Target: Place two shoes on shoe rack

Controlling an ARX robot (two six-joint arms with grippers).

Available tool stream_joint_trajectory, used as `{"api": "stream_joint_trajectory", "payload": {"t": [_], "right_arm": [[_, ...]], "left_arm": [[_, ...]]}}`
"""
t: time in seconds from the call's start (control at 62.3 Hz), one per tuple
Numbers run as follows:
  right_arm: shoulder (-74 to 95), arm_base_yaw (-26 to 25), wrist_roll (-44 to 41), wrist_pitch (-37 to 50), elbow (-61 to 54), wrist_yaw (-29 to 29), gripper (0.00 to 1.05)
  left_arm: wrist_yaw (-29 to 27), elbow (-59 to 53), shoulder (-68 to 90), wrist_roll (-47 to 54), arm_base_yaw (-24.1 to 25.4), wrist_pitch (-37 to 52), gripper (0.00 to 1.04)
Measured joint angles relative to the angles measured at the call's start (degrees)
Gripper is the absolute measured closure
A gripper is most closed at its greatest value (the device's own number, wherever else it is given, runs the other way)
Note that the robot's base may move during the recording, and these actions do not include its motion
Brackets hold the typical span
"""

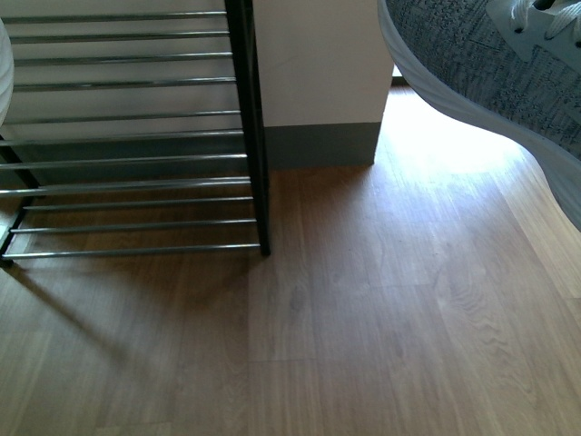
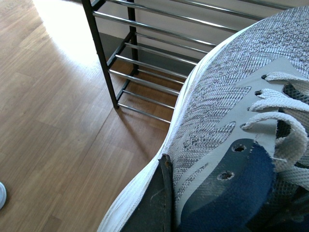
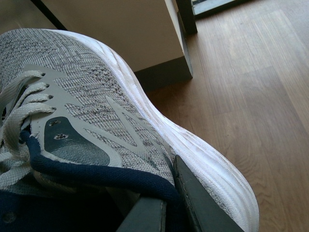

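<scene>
One grey sneaker [image 1: 481, 64], upper toward the camera, hangs in the air at the top right of the front view. My right gripper [image 3: 161, 186] is shut on that grey sneaker [image 3: 96, 106] at its navy collar, with one finger [image 3: 203, 208] outside the knit wall. My left gripper [image 2: 193, 193] is shut on the other grey sneaker [image 2: 217, 106], its dark finger [image 2: 154, 203] pressed against the white sole's side. The shoe rack [image 1: 136, 163] stands at the left with bare chrome rods. In the left wrist view the shoe rack [image 2: 145, 63] lies just beyond the held sneaker's toe.
A white wall corner with a grey baseboard [image 1: 318, 141] stands right of the rack. Wooden floor [image 1: 363, 318] spreads in front. A small pale rounded thing [image 2: 1, 193] shows at the edge of the left wrist view.
</scene>
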Motion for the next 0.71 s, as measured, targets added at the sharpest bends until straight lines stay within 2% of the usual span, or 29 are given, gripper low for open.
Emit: {"api": "stream_joint_trajectory", "payload": {"t": [0.706], "right_arm": [[0.04,0.20,0.00,0.00,0.00,-0.24,1.03]], "left_arm": [[-0.02,-0.02,0.07,0.07,0.15,0.00,1.03]]}}
